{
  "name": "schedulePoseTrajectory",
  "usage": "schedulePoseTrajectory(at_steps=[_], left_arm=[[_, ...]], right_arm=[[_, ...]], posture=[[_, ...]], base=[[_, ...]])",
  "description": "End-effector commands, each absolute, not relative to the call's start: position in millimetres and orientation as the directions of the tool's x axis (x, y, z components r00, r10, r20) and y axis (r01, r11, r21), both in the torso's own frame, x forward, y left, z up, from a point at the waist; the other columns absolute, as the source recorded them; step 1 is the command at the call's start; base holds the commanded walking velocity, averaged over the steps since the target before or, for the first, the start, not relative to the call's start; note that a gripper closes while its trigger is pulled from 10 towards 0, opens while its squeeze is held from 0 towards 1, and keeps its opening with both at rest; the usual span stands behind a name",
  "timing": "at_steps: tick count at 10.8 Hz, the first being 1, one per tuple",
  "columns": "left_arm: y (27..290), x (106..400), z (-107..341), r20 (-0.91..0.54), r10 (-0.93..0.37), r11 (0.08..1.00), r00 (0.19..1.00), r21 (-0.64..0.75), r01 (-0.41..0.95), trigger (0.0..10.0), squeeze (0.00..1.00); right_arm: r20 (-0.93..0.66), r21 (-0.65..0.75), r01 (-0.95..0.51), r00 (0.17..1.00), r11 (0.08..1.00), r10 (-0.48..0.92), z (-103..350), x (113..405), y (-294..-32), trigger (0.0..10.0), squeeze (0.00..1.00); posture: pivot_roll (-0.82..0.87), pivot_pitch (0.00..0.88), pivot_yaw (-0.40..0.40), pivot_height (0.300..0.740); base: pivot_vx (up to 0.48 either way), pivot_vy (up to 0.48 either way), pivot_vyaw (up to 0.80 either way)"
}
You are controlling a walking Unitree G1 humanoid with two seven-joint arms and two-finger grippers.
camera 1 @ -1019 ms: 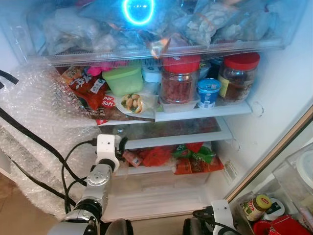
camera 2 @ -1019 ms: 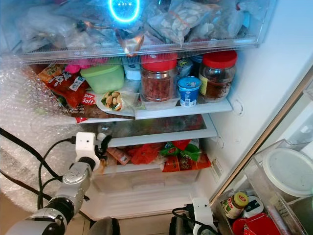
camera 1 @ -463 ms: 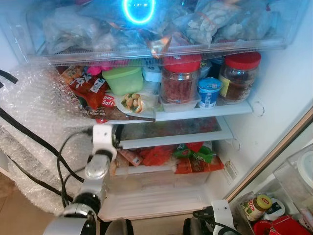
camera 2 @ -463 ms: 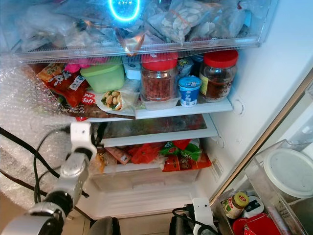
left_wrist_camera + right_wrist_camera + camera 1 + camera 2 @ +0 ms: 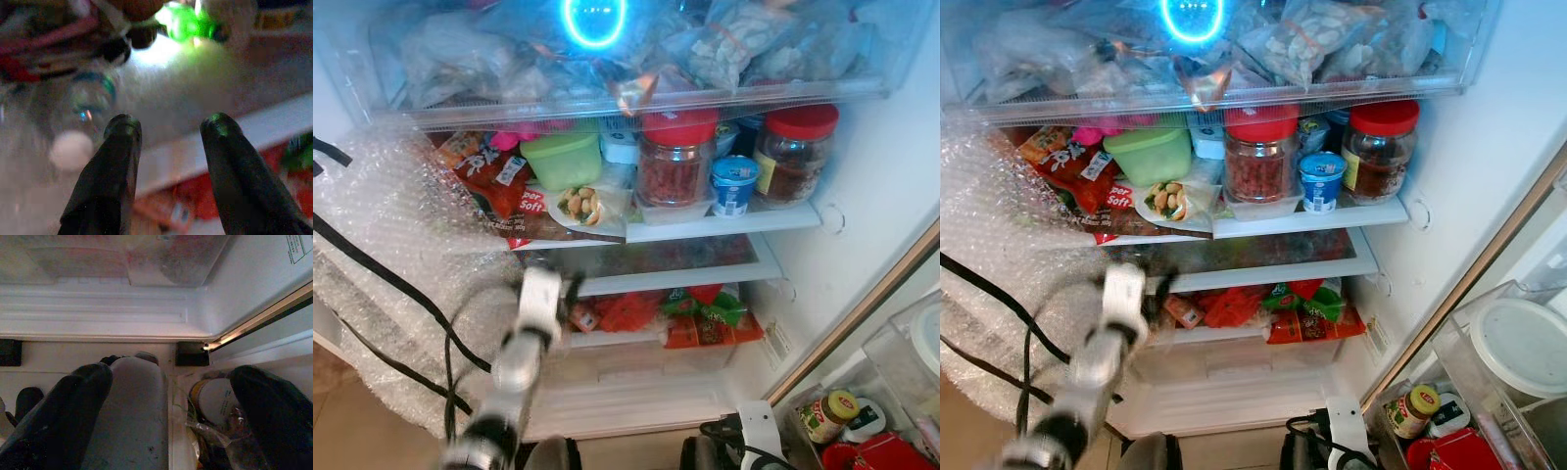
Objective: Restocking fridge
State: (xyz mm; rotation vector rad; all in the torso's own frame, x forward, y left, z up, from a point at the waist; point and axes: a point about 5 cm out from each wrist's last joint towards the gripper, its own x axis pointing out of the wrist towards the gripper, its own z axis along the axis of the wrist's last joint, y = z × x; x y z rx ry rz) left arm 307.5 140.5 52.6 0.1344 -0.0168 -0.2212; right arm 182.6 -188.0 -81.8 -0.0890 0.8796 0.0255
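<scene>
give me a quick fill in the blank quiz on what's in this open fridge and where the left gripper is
1. The two glass jars on the upper shelf both have ____ lids.
2. The lidded tub left of those jars is ____ in colour.
3. The left gripper has its fingers ____, with nothing between them.
4. The yogurt cup stands ____ the two jars.

Missing words: red; green; open; between

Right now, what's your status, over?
Left hand open, empty, at fridge's middle shelf. Right hand open, idle low. Snack packets crowd shelf below.
</scene>
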Motion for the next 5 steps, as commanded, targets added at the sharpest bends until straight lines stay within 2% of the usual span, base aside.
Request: schedulePoseTrajectory(at_steps=[1,5], left_arm=[[143,305,55,0.027,-0.23,0.963,0.973,0.152,0.223,10.0,0.0],[141,281,60,0.072,-0.265,0.952,0.962,0.177,0.249,10.0,0.0]], right_arm=[[-0.786,-0.069,-0.057,0.618,0.996,-0.019,-84,178,-189,10.0,0.0],[-0.797,-0.067,-0.068,0.603,0.995,-0.012,-87,172,-187,10.0,0.0]], posture=[[-0.03,0.015,0.021,0.641],[-0.03,0.003,0.024,0.641]], base=[[0.0,0.0,0.0],[0.0,0.0,0.0]])
